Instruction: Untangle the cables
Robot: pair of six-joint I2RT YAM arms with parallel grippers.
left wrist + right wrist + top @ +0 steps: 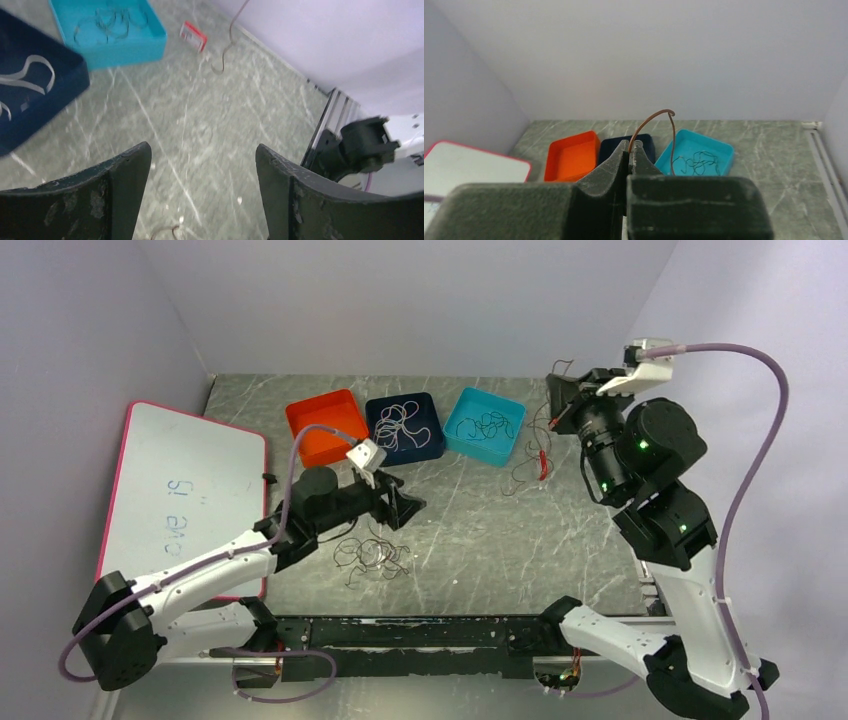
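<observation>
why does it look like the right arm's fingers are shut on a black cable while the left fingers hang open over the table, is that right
One detail is off: the cable in the right gripper, fingers shut, is brownish-red, not black, as the right wrist view shows. The left gripper fingers are indeed open over the table.

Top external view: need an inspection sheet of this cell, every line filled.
Surface: table, grey and veined.
Job's things: loose cable tangle on the table near the left arm; white cables in navy tray; dark cables in teal tray; brownish-red cable held up, its far end hanging beside the teal tray.
Clutter: orange tray, nothing seen in it; whiteboard at left.
Grippers: left gripper open above the table; right gripper shut on the brownish-red cable.
Cables: lilac hoses along both arms.
Surroundings: plain pale walls.
</observation>
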